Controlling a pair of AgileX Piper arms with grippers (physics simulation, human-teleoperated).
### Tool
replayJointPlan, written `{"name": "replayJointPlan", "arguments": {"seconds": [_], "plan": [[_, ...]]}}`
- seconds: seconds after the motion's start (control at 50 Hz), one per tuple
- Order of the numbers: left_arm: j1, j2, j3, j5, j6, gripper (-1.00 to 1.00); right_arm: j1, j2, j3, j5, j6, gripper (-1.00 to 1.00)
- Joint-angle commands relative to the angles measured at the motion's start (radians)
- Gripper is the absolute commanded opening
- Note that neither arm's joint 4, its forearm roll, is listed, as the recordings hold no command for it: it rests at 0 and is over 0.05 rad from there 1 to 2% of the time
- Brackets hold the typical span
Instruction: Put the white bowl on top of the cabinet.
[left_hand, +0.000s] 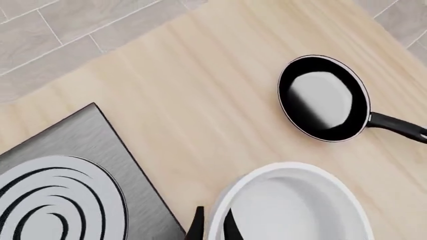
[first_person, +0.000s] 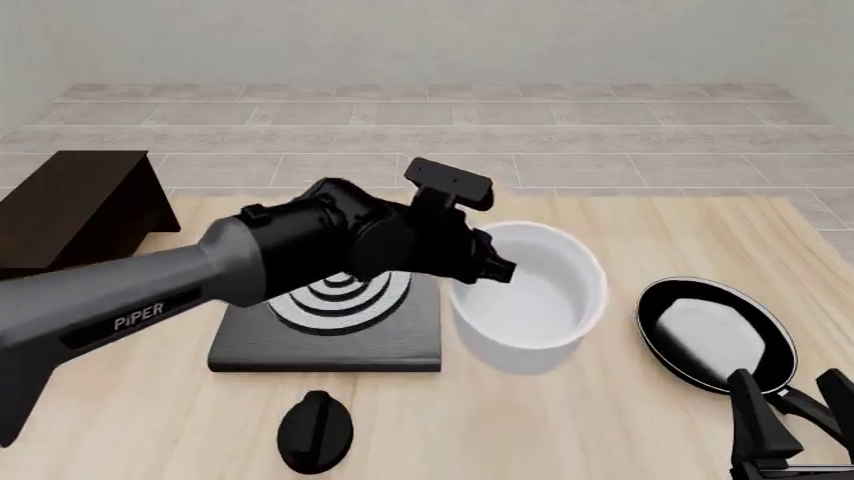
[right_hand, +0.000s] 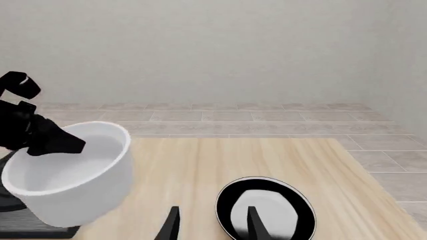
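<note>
White glossy deep bowl (first_person: 531, 296) hung lifted and tilted above the pale wooden table (first_person: 601, 420), its rim pinched by the left gripper (first_person: 491, 268); carrying it to the dark brown cabinet's (first_person: 80, 205) top apparently remained; the right gripper (right_hand: 211, 224) idled open

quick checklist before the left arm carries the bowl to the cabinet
1. Grip: left gripper has fingers either side of the bowl rim, one inside and one outside. Ok.
2. Bowl off the table: in the right wrist view it hangs tilted above the wood. Ok.
3. Bowl contents: looks empty. Ok.
4. Cabinet top free: what shows is bare, part is out of frame. Cannot tell.
5. Path: the stove plate lies low between bowl and cabinet. Ok.
6. Right gripper: open, low by the pan, away from the path. Ok.
</note>
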Motion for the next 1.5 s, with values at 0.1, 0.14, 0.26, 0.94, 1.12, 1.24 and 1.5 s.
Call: {"name": "replayJointPlan", "arguments": {"seconds": [0.1,0.14,0.26,0.94,1.12,1.24,1.5], "plan": [[0.073,-0.084,-0.008,0.034,0.015,-1.0,0.0,0.0,0.0,0.0,0.0,1.0],[0.078,-0.094,-0.005,0.037,0.014,-1.0,0.0,0.0,0.0,0.0,0.0,1.0],[0.103,-0.122,-0.001,0.052,0.015,-1.0,0.0,0.0,0.0,0.0,0.0,1.0],[0.356,-0.153,-0.038,0.101,0.08,-1.0,0.0,0.0,0.0,0.0,0.0,1.0],[0.42,-0.169,-0.021,0.096,0.09,-1.0,0.0,0.0,0.0,0.0,0.0,1.0],[0.449,-0.174,-0.02,0.098,0.084,-1.0,0.0,0.0,0.0,0.0,0.0,1.0],[0.533,-0.187,-0.014,0.096,0.096,-1.0,0.0,0.0,0.0,0.0,0.001,1.0]]}}
